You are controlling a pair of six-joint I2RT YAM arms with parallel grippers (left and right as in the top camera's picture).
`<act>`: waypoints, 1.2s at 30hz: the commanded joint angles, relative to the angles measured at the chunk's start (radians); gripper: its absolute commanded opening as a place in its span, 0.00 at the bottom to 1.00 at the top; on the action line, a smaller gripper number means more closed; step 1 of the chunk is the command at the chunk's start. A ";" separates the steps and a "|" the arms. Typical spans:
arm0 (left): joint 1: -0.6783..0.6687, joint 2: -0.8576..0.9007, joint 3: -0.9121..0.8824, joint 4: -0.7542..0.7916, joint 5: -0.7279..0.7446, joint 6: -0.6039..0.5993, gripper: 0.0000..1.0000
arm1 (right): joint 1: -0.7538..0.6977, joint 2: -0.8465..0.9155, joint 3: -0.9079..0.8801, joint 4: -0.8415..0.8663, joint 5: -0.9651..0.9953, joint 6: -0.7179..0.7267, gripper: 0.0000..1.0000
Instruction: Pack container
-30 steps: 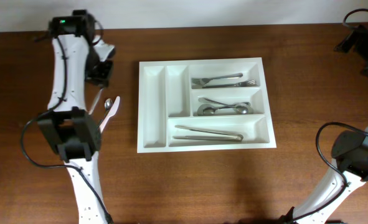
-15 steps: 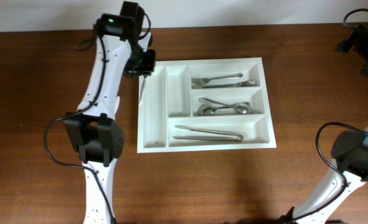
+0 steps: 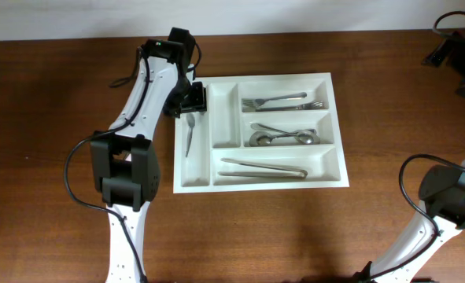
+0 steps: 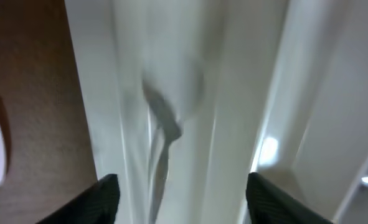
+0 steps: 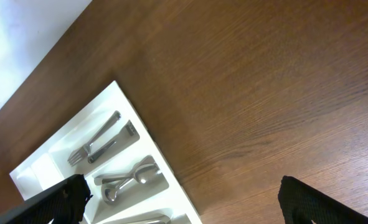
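Placement step: spoon (image 3: 190,135) lies in the leftmost narrow compartment of the container (image 3: 279,77), mid table (image 3: 295,228). Left end effector (image 3: 193,100) hovers over it, fingers apart, empty. Right end effector (image 5: 184,196) is wide apart, idle; next move likely a straight lift clear of the container wall.

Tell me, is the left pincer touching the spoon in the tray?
Apart. The left wrist view shows the left pincer open, with bare white tray floor on both sides of the spoon.
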 commanded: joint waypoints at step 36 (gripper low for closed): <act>0.282 -0.096 -0.259 0.220 -0.171 0.659 0.78 | 0.006 0.005 -0.004 -0.006 0.010 0.008 0.99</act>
